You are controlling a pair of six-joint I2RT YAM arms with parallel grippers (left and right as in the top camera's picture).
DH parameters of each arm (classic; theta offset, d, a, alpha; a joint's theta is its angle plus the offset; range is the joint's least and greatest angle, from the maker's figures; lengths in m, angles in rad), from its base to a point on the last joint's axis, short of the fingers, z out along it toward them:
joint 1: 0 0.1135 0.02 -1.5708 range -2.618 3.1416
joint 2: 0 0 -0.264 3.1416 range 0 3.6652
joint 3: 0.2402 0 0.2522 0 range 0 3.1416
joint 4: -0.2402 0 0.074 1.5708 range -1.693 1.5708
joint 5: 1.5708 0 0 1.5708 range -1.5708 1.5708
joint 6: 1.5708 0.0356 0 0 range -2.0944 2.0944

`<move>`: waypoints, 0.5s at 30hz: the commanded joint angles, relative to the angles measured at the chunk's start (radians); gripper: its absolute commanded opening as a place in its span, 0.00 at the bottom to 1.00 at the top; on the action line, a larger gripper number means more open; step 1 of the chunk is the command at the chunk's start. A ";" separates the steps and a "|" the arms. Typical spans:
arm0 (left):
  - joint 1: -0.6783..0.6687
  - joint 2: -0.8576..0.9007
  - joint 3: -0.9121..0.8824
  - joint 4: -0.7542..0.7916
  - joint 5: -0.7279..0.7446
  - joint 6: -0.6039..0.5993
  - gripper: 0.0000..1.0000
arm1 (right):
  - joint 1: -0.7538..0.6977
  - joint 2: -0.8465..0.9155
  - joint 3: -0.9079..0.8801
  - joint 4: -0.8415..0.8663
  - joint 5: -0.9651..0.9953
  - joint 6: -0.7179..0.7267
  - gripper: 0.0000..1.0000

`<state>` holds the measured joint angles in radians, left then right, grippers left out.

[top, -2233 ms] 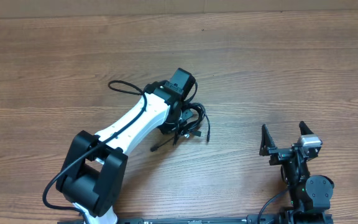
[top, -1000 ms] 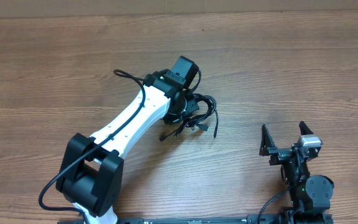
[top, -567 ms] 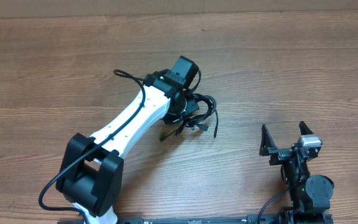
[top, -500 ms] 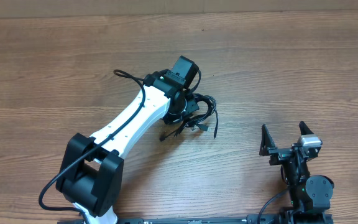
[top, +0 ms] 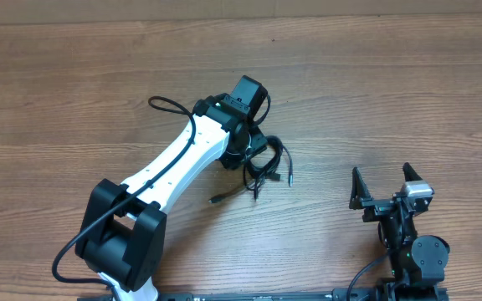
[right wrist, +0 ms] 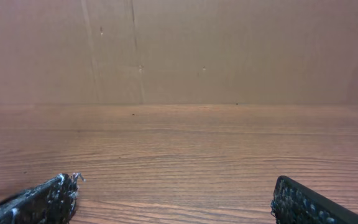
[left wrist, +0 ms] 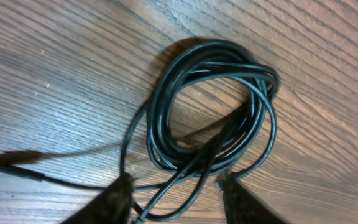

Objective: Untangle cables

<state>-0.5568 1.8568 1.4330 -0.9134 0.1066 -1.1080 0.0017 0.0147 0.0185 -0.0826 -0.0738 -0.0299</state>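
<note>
Cables (top: 262,167): bundle has slumped looser than a second back, one plug tail now trailing out to one side (let go, by the look). Thin black rubbery cords in a rough ring, flat on the wood-grain table (top: 392,84), directly under the left gripper (left wrist: 179,199), whose fingers stand parted with strands running between them. Right gripper (top: 382,176): well apart, spread wide, empty.

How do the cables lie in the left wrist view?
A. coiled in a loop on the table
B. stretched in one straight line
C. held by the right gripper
A: the cables form a round loop on the table; the right gripper is open and empty.
</note>
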 commanded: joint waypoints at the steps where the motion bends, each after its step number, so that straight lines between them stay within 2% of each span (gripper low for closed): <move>1: -0.006 -0.028 0.011 0.001 -0.072 0.104 0.56 | 0.005 -0.008 -0.011 0.005 0.005 -0.004 1.00; 2: -0.006 -0.028 0.011 0.002 -0.082 0.151 0.57 | 0.005 -0.008 -0.011 0.005 0.005 -0.005 1.00; 4: -0.006 -0.028 0.011 0.015 -0.119 0.273 0.52 | 0.005 -0.008 -0.011 0.005 0.005 -0.005 1.00; 10: -0.006 -0.028 0.011 0.153 -0.248 0.814 0.59 | 0.005 -0.008 -0.011 0.005 0.005 -0.005 1.00; 12: -0.006 -0.028 0.011 0.179 -0.238 0.883 0.57 | 0.005 -0.008 -0.011 0.005 0.005 -0.005 1.00; 15: -0.006 -0.019 0.009 0.182 -0.237 0.891 0.44 | 0.005 -0.008 -0.011 0.005 0.005 -0.005 1.00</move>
<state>-0.5568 1.8568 1.4334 -0.7326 -0.0959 -0.3737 0.0017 0.0147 0.0185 -0.0822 -0.0738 -0.0299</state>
